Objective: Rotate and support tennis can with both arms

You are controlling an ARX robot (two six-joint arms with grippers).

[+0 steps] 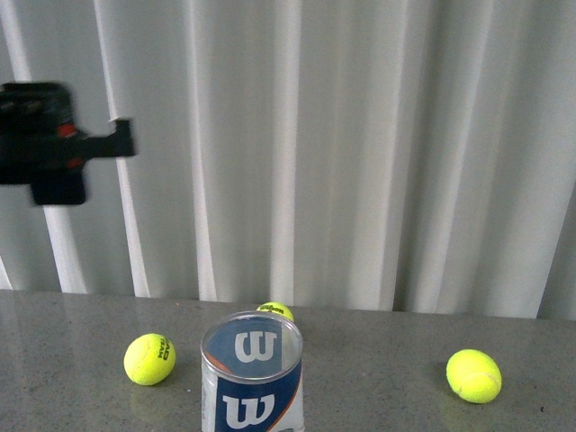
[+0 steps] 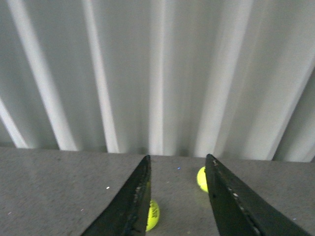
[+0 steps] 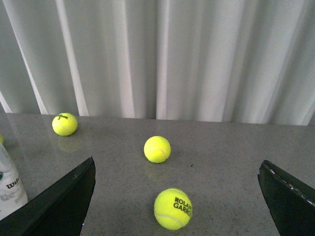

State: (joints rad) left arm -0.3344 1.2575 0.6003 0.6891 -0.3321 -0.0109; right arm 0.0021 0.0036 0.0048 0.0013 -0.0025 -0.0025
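Both grippers free, can unsupported.
Your left gripper [image 2: 178,169] is part-open and empty, raised over the table [image 1: 72,324]; your right gripper [image 3: 177,169] gapes wide, ready for the can [image 1: 252,378], which stands upright among loose balls [image 1: 149,359], untouched.

Lit evenly and softly, daylight diffused through pleated white curtain [image 1: 360,153]. Faint reflections on speckled grey stone tabletop [image 3: 216,162]. Motion-blurred bulky black arm [image 1: 49,144] at front view's left. Slightly soft overall.

The tennis can [image 1: 252,378], clear with a blue-white label and white "W", is seen upright on the grey table, lid on.
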